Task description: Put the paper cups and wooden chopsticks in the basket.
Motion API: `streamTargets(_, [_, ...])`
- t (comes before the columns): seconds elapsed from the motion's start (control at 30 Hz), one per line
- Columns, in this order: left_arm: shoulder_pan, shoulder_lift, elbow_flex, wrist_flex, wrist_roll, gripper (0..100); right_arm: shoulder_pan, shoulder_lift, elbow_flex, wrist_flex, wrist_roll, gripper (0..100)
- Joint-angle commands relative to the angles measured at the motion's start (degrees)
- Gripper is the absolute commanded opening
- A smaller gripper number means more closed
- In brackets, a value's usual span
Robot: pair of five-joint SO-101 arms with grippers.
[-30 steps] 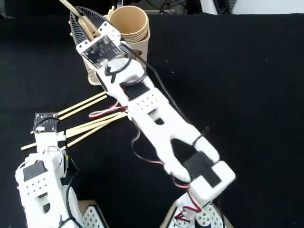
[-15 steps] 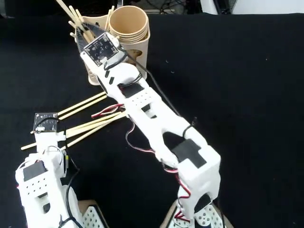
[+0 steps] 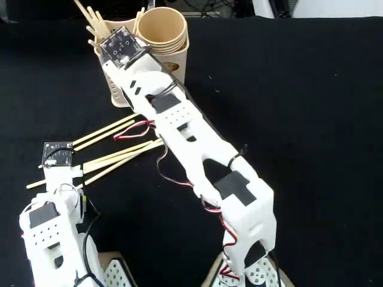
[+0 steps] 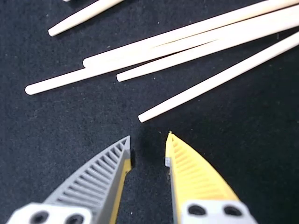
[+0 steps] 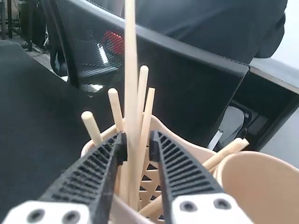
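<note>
A beige basket [image 3: 176, 60] stands at the table's far left with stacked paper cups [image 3: 161, 27] inside. Several wooden chopsticks [image 3: 93, 21] stick up from its left part. My right gripper [image 5: 137, 136] is just above the basket rim [image 5: 164, 126], opening around one upright chopstick [image 5: 131, 70] whose lower end is among the others in the basket. A cup [image 5: 254, 182] is beside it. Several loose chopsticks [image 3: 114, 156] lie on the black cloth. My left gripper [image 4: 148, 139] hovers open just short of their ends [image 4: 187, 46], with nothing between its fingers.
The right arm [image 3: 197, 149] stretches diagonally over the table and crosses above the far ends of the loose chopsticks. The left arm [image 3: 51, 221] stands at the near left. The right half of the black cloth [image 3: 299, 119] is bare.
The right arm has stretched farther toward the basket and lowered its chopstick in among those standing there. The left arm has stayed still.
</note>
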Motion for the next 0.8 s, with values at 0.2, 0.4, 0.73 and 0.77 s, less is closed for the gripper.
streamTargets(0.2, [-0.31,-0.79,-0.13,-0.97,-0.62,13,0.26,-3.82,-2.51,1.14,-0.44,10.7])
streamTargets(0.4, [-0.31,-0.79,-0.13,-0.97,-0.62,13,-0.7,-17.8,4.88,1.14,-0.35,10.7])
streamTargets(0.73, [-0.31,-0.79,-0.13,-0.97,-0.62,14,-4.4,-49.89,23.69,19.25,-0.35,10.9])
streamTargets(0.77, [-0.31,-0.79,-0.13,-0.97,-0.62,14,-4.48,-53.49,24.57,24.88,-0.26,10.9])
